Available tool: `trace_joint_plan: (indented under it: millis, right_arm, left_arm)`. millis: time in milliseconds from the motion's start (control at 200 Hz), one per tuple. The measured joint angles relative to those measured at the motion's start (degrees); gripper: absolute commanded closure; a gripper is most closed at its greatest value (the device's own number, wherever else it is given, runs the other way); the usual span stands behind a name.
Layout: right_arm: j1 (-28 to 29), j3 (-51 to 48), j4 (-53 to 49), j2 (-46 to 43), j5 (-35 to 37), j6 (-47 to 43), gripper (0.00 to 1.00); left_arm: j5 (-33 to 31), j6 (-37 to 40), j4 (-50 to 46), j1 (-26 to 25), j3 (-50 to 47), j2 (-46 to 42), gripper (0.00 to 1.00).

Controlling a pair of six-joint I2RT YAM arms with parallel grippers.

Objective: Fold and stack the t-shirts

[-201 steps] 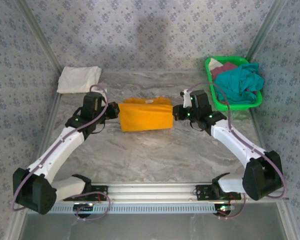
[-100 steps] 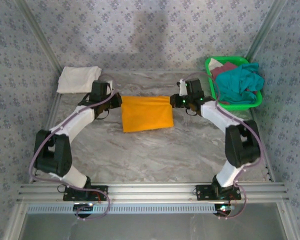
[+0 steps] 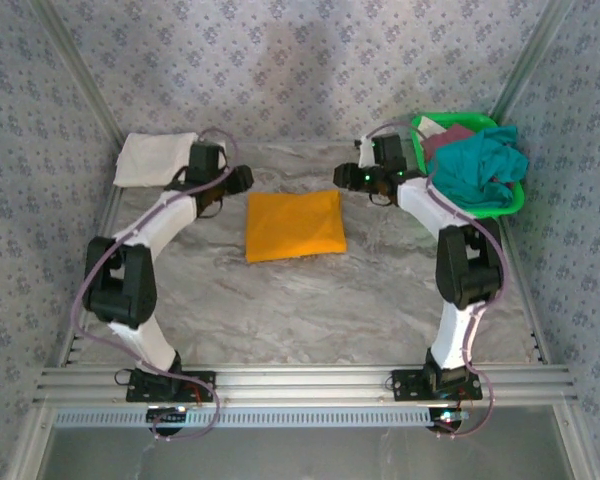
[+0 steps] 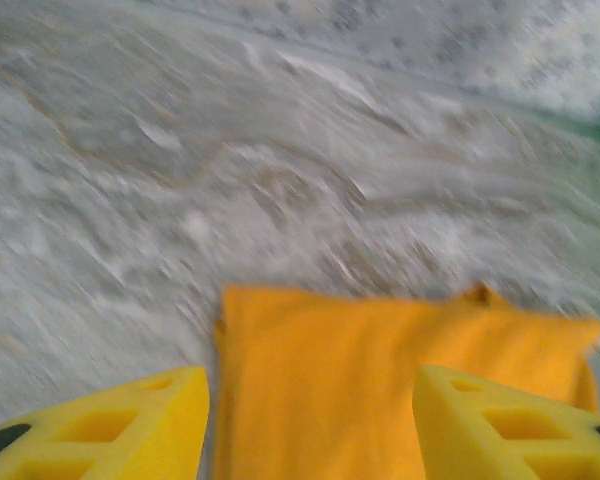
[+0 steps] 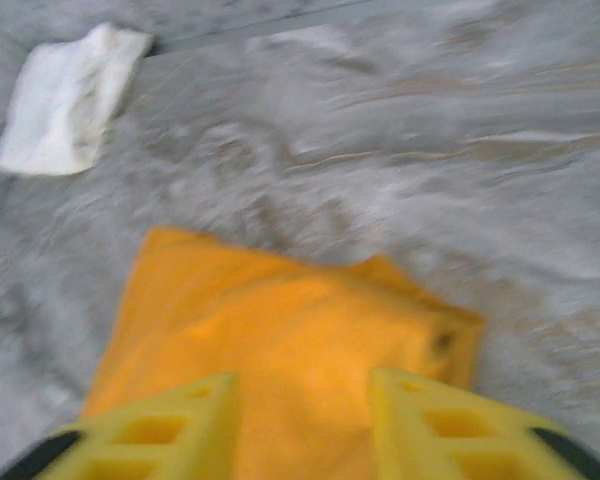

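Folding partway: orange shirt [image 3: 294,225] folded on worktop [image 3: 310,300], white shirt [image 3: 157,158] apart, unstacked; teal shirt [image 3: 478,165] waits in basket [image 3: 458,212]; left claw [image 4: 310,395] and right claw [image 5: 305,400] gape empty.

Walls [image 3: 300,70]: pale blue-grey, small repeating floral print, three sides. Table [image 3: 310,300]: grey marbled top, brownish veins. Slanted metal posts [image 3: 80,80] at both far corners. Ribbed aluminium rail [image 3: 310,380] along near edge. Light even, diffuse.

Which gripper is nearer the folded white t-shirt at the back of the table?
Left. The left gripper sits just right of the white t-shirt; the right gripper is beyond the orange t-shirt, near the green basket.
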Motion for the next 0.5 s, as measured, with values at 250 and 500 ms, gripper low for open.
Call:
trace_joint_plan:
  millis: [250,500]
  right_arm:
    - [3.08,2.16,6.23,9.09,-6.25,2.95,0.87]
    - [-0.87,8.92,7.3,24.94,-7.32,4.9,0.84]
  left_arm:
    - [0.55,-1.64,9.38,-4.04,-4.96,6.51,0.47]
    - [-0.92,-2.12,11.15,-1.29,-0.15,19.34,0.49]
